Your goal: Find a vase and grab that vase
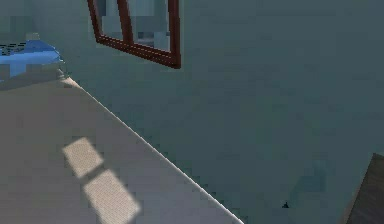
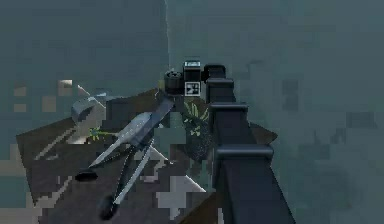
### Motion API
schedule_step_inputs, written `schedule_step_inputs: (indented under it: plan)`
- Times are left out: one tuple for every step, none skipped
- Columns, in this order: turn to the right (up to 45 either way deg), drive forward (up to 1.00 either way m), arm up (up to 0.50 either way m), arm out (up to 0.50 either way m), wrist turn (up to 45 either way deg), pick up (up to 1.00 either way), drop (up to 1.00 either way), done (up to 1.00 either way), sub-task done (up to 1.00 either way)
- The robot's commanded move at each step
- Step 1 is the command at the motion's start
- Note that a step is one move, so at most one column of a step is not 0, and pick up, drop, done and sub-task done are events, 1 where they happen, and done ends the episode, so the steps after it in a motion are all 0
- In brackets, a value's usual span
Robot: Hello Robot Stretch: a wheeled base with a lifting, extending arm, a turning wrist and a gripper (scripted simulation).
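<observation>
In the forward view, a window (image 1: 135, 30) with a red-brown frame sits high up on a dark green-blue wall (image 1: 270, 100). Below the window and to its left lies a pale floor (image 1: 40, 120). Two bright sun patches (image 1: 98, 178) lie on it. Far to the left of the window, at the edge, is a blue thing (image 1: 25, 58) that I cannot name. Far below the window to the right, a dark brown corner (image 1: 368, 195) pokes in.

In the arm side view, the dark arm (image 2: 240, 150) comes up from the bottom. At its far end are two white squares (image 2: 191, 78) with black marks, too small to read. The claw (image 2: 170, 82) reaches down and to the left from the round dark wrist just left of the squares. I cannot tell if its fingers are apart or together, or if it holds anything, because things on the desk (image 2: 50, 150) lie right by it.

Just to the right of the claw is a small green leafy thing (image 2: 196, 118). The claw itself is long, grey and tilted. Further left of the claw are a small grey cup shape (image 2: 88, 108) and more green leaves (image 2: 100, 132). At the tip of one of the claw's fingers is a dark oval (image 2: 86, 175). I cannot tell which shape is the vase.
</observation>
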Motion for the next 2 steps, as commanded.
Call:
schedule_step_inputs:
  plan:
    - [0.0,0.0,0.0,0.0,45.0,0.0,0.0,0.0,0.0]
    - [0.0,0.0,0.0,0.0,45.0,0.0,0.0,0.0,0.0]
